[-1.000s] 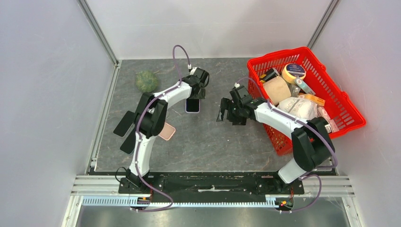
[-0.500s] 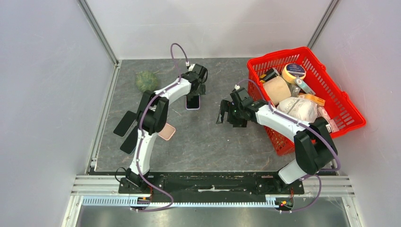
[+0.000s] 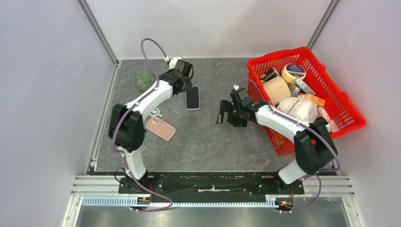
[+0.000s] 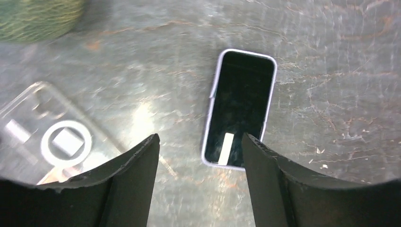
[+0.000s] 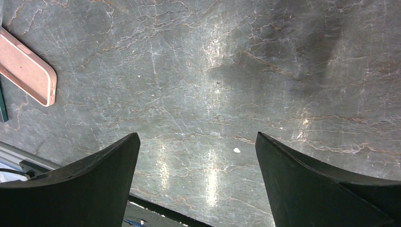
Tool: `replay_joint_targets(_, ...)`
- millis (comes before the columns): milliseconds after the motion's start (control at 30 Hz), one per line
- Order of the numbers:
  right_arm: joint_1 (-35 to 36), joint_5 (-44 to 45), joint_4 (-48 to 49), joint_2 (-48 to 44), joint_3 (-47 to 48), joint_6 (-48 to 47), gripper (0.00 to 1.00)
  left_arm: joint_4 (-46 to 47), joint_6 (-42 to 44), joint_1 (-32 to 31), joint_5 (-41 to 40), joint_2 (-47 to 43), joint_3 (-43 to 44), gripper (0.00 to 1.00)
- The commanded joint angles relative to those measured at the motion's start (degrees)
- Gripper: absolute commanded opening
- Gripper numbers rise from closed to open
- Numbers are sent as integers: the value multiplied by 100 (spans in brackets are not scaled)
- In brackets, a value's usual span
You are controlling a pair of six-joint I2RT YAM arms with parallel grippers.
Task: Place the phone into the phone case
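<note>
A dark-screened phone (image 3: 192,98) with a pale lavender rim lies face up on the grey table (image 3: 203,142). In the left wrist view the phone (image 4: 241,106) has its near end between my fingertips, closer to the right one. My left gripper (image 3: 185,84) (image 4: 199,142) hovers open just left of the phone's far end, holding nothing. A clear phone case (image 3: 153,112) (image 4: 61,139) with a white ring lies flat to the left. My right gripper (image 3: 226,113) (image 5: 197,142) is open over bare table, right of the phone.
A pink phone-shaped slab (image 3: 161,127) (image 5: 26,66) lies near the clear case. A green netted ball (image 3: 144,80) (image 4: 38,16) sits at the back left. A red basket (image 3: 279,54) full of groceries stands at the right, beside my right arm.
My left arm swung its elbow out to the left and the gripper drew back off the phone, uncovering it and the clear case. The right gripper opened slightly wider.
</note>
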Motion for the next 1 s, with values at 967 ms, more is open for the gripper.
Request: replay_joint_targets(967, -2, -251, 746, -53, -508, -258, 92, 145, -2413, 2518, 268, -1532, -2878, 40)
